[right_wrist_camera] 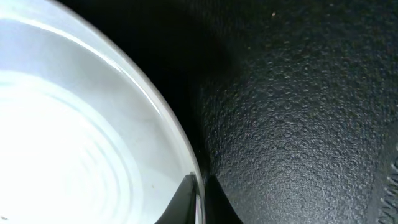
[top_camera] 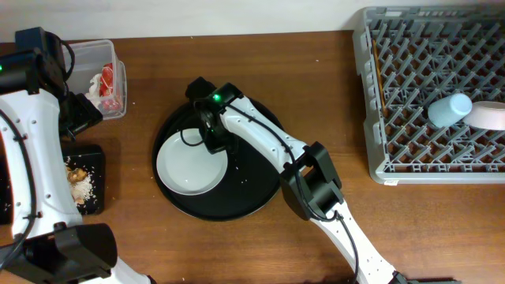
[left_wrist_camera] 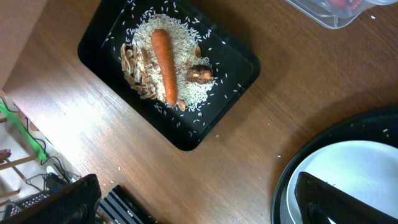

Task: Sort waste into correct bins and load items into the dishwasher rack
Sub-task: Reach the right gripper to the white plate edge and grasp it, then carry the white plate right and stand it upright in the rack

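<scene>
White bowl (top_camera: 189, 162): on the round black tray (top_camera: 256, 201), mid-tabletop (top_camera: 316, 71), well apart from the dishwasher rack (top_camera: 377, 150)
Right claw (top_camera: 216, 143): clenched on the bowl's thin rim
Left claw (left_wrist_camera: 199, 205): released, above the flat black tray (left_wrist_camera: 239, 59) of rice (left_wrist_camera: 186, 87)
Lift: straight up, level, slow; likely slip on the glossy edge
Look: round, shallow, shiny, apparently empty

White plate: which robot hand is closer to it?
Right. The right gripper pinches the rim of the white plate; the left gripper hangs open off to its side, by the black tray.
</scene>
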`<action>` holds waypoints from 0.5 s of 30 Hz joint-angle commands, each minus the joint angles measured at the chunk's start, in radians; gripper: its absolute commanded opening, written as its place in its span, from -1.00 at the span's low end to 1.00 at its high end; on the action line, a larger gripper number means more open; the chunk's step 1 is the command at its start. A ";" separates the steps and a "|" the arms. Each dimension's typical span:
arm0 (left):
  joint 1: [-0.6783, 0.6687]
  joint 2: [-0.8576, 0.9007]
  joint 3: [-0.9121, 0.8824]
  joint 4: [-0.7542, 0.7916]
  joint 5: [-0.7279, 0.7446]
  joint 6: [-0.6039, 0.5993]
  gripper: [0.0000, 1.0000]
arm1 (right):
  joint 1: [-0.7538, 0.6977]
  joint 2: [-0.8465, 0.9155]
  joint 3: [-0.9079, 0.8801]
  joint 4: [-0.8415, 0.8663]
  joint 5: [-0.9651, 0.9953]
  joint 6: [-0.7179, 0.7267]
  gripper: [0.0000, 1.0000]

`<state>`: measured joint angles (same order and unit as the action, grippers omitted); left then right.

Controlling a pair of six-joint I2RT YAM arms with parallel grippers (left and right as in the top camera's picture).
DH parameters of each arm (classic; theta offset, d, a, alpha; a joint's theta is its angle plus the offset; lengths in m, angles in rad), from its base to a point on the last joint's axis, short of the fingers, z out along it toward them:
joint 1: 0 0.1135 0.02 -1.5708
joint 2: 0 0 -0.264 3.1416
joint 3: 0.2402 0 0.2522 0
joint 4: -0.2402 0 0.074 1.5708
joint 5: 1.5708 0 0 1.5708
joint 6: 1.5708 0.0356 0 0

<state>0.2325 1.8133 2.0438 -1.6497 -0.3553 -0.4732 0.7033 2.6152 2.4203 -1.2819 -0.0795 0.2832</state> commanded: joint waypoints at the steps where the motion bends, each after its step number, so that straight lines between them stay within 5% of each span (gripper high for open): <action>1: 0.006 -0.013 0.003 -0.001 -0.003 -0.012 0.98 | -0.069 -0.042 0.117 -0.083 0.032 -0.031 -0.92; 10: 0.006 -0.013 0.003 -0.001 -0.003 -0.012 0.98 | -0.468 -0.134 0.628 -0.359 0.105 -0.202 -0.92; 15: 0.006 -0.013 0.003 -0.001 -0.003 -0.012 0.98 | -0.742 -0.142 0.722 -0.313 0.177 -0.202 -0.92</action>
<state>0.2325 1.8133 2.0438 -1.6497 -0.3557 -0.4732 0.0784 2.5069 3.1115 -1.6241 0.0246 0.1005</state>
